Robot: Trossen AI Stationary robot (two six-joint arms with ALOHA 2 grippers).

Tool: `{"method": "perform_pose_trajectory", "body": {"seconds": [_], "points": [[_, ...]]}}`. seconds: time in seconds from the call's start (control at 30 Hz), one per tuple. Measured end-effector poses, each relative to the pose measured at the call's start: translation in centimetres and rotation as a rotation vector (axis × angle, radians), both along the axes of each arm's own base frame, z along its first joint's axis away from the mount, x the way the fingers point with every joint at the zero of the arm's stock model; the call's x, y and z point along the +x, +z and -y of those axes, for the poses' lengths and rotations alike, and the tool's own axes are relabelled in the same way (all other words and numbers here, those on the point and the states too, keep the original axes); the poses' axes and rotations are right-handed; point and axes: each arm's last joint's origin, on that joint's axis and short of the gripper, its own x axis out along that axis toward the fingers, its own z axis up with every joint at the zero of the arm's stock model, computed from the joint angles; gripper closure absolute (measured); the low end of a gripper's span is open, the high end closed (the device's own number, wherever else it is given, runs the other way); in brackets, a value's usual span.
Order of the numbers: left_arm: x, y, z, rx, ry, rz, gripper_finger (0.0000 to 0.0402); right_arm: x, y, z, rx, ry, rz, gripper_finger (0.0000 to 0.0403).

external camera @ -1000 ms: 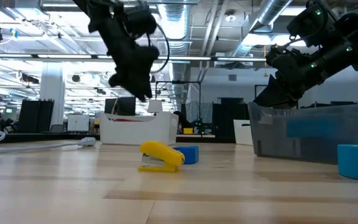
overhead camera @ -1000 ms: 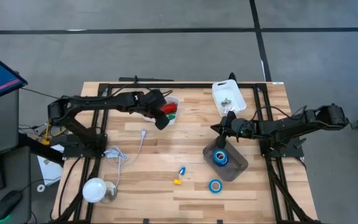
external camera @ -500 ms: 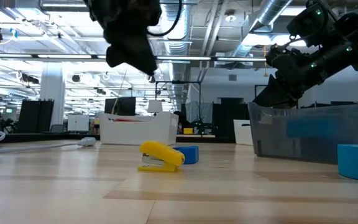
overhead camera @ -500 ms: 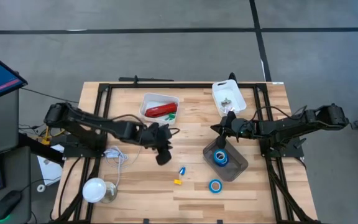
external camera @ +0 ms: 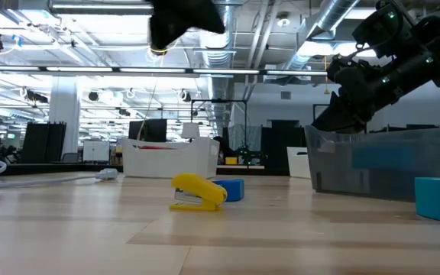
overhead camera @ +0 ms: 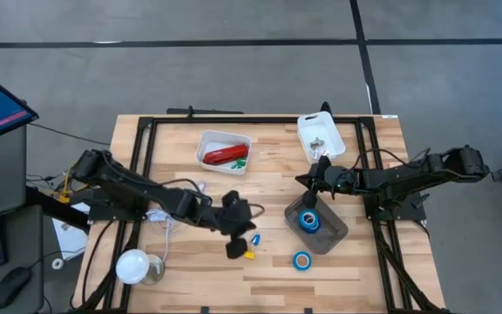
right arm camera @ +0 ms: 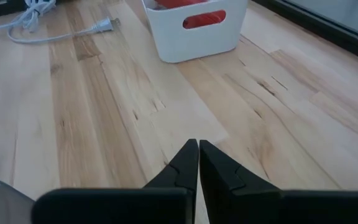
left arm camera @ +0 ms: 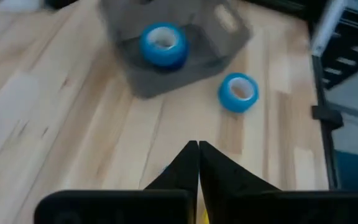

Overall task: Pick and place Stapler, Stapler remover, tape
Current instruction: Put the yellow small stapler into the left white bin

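The red stapler point(overhead camera: 224, 155) lies in the white bin point(overhead camera: 209, 139) at the table's far side, with a small green piece beside it. Two stacked blue tape rolls sit in the grey clear container point(overhead camera: 331, 234). A third roll point(overhead camera: 301, 260) lies on the table just in front of it. My left gripper point(overhead camera: 237, 251) hovers shut and empty, left of the small blue piece point(overhead camera: 255, 238) and the small yellow piece point(overhead camera: 248, 255). Which piece is the stapler remover I cannot tell. My right gripper point(overhead camera: 308, 202) hangs shut and empty over the container's far edge.
A second white bin point(overhead camera: 321, 135) stands at the far right. A white cable point(overhead camera: 168, 214) and a round white lamp point(overhead camera: 133, 266) lie at the left. Black frame rails point(overhead camera: 146, 174) run along both sides of the table.
My left gripper has left the white bin and swung toward the table's near edge and rightward, ending beside the small yellow and blue pieces. The red stapler stays lying in the bin.
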Motion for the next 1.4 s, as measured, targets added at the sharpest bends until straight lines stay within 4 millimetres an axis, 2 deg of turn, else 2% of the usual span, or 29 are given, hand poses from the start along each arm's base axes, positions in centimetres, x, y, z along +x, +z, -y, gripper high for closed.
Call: {"method": "perform_pose_trajectory", "body": {"seconds": [0.17, 0.4, 0.5, 0.8, 0.87, 1.07, 1.27, 1.4], "points": [[1.2, -1.8, 1.4, 0.133, -0.141, -0.050, 0.0399, 0.0, -0.1, -0.1, 0.000, 0.004, -0.010, 0.0395], [1.4, -3.6, 3.3, 0.256, -0.300, -0.114, 0.0399, -0.1, -0.2, -0.2, 0.001, 0.011, -0.029, 0.0395], [1.6, -2.9, 3.8, 0.264, -0.312, -0.123, 0.0399, -0.1, -0.2, -0.1, 0.001, 0.006, -0.029, 0.0395], [2.8, 1.6, 4.0, 0.284, -0.292, -0.160, 0.0399, -0.1, -0.2, 0.1, 0.002, -0.007, -0.027, 0.0395], [2.6, 1.9, 3.9, 0.299, -0.294, -0.201, 0.0399, -0.1, -0.2, 0.1, 0.001, -0.006, -0.023, 0.0395], [2.7, -0.1, 3.9, 0.331, -0.305, -0.316, 0.0399, -0.1, -0.2, 0.1, 0.001, -0.006, -0.024, 0.0395], [3.7, -3.8, 4.4, 0.317, -0.404, -0.441, 0.0399, -0.1, -0.1, 0.1, 0.001, -0.006, -0.018, 0.0395], [4.1, -4.4, 4.4, 0.299, -0.413, -0.447, 0.0397, -0.1, -0.2, 0.1, 0.001, -0.006, -0.021, 0.0395]]}}
